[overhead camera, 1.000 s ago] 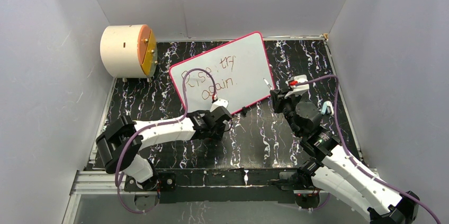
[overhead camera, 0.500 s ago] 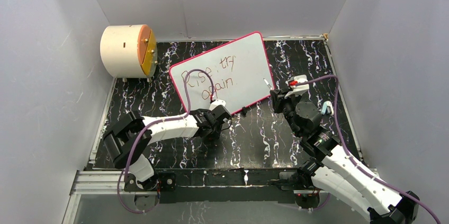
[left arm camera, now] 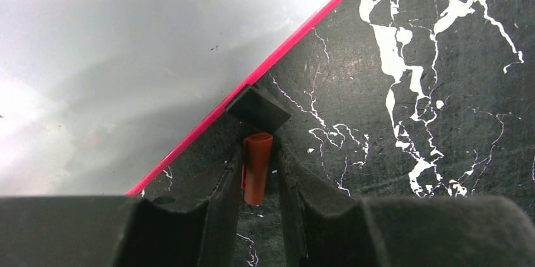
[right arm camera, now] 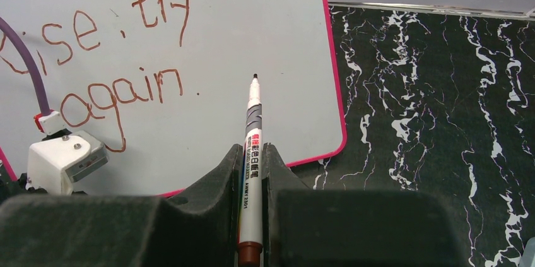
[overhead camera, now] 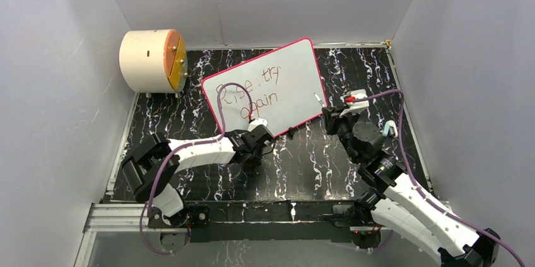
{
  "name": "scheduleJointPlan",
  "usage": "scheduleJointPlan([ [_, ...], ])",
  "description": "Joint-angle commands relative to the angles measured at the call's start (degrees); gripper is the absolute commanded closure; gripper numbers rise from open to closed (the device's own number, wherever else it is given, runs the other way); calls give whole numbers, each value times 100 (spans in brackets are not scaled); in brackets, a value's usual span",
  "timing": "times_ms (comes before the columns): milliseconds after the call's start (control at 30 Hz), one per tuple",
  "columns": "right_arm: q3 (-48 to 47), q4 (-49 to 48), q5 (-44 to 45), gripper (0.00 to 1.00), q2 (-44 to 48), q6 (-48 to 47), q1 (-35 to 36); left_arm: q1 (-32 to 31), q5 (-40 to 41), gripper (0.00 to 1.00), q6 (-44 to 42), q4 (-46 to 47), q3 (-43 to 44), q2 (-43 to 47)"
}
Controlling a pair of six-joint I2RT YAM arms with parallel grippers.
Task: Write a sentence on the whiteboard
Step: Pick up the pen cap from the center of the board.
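The whiteboard (overhead camera: 296, 68) lies tilted at the back middle, with a pink rim (left arm camera: 277, 59). The sentence (overhead camera: 248, 88) "Rise, try again" is written on it in reddish-brown, and also shows in the right wrist view (right arm camera: 120, 96). My right gripper (overhead camera: 329, 115) (right arm camera: 252, 151) is shut on a white marker (right arm camera: 253, 122), whose tip (right arm camera: 255, 77) sits over the board's right part past "again". My left gripper (overhead camera: 265, 142) (left arm camera: 257, 153) is at the board's near edge. It is part open around an orange-red marker cap (left arm camera: 257, 167) just before a black clip foot (left arm camera: 258, 108).
A cream cylinder with an orange face (overhead camera: 151, 60) stands at the back left. The black marbled table (overhead camera: 303, 166) is boxed in by grey walls on three sides. The left arm's purple cable (overhead camera: 233, 90) arches over the board. A second clip foot (overhead camera: 291, 132) sticks out from the near edge.
My left arm has come down slightly at the board's near edge, its gripper closing around the cap. The right arm and marker have hardly moved.
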State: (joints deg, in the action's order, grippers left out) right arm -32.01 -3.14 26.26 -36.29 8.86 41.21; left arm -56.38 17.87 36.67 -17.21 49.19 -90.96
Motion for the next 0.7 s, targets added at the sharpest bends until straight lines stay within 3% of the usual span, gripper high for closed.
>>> scheduleJointPlan([
  [0, 29, -365, 90, 100, 104, 19, -32, 54, -185, 76, -8, -683, -138, 16],
  [667, 45, -354, 56, 100, 155, 37, -33, 268, -686, 78, -274, -566, -86, -351],
])
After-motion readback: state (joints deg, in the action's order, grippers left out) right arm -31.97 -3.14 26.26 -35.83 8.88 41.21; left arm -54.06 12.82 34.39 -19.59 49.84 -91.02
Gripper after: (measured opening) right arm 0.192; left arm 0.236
